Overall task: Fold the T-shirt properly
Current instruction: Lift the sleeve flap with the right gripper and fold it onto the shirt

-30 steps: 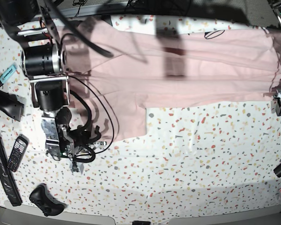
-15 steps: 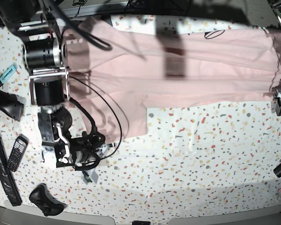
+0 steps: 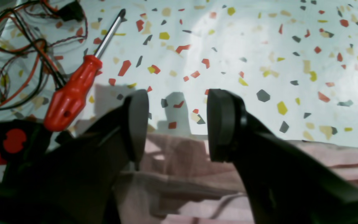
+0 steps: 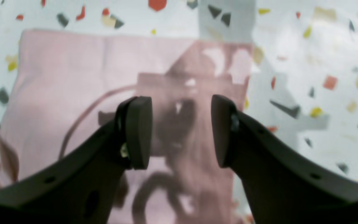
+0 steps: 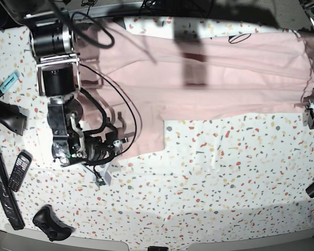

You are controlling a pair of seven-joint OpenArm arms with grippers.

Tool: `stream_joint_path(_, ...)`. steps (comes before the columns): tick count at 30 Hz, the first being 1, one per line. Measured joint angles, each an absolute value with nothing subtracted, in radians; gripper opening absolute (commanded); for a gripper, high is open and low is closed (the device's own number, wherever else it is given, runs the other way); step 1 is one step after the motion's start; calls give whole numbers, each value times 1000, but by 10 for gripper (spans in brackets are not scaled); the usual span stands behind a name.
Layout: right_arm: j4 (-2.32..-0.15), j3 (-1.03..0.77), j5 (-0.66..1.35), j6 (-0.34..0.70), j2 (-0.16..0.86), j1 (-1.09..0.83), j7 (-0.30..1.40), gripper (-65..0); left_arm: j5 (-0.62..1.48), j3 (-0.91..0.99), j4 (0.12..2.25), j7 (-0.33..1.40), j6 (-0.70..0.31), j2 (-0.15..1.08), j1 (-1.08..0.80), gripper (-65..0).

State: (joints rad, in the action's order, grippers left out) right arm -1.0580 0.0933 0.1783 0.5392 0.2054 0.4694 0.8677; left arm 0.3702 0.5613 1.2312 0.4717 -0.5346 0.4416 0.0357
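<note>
Over the T-shirt (image 4: 73, 81), the right gripper (image 4: 181, 132) is held agape, nothing grasped. The sleeve edge should be pinched squarely before folding

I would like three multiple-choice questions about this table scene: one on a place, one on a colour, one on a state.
1. Where does the screwdriver lie?
A. on the T-shirt
B. on the bare table beside wires
C. in a claw

2. What colour is its handle?
A. red
B. blue
C. green

3. How is the right claw?
A. shut on cloth
B. open, over the T-shirt
C. out of view

Answers: 1 B, speckled table shows under it; 2 A, the grip is red; 3 B, a gap shows between its fingers, pink cloth below.
</note>
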Motion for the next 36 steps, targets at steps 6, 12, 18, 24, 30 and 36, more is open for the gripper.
stream_joint_path(6,-896,94,181,535,203,545,849,-354,371,561,1231,471,-535,442,34,-358)
stream_joint_path(12,-875,93,181,536,202,543,855,-558,371,561,1231,471,-535,441,34,-358)
stream_joint_path(18,-875,93,180,552,178,543,881,-650,374,561,1231,472,-535,442,34,-358)
stream_joint_path(24,-920,93,177,586,132,536,929,-650,358,561,1231,471,-535,442,34,-358)
stream_joint_path(30,-1186,102,218,589,104,452,973,-650,355,561,1232,471,-535,442,33,-358)
stream_joint_path(36,-1557,114,284,588,113,227,1028,-650,354,561,1232,471,-535,441,33,-358)
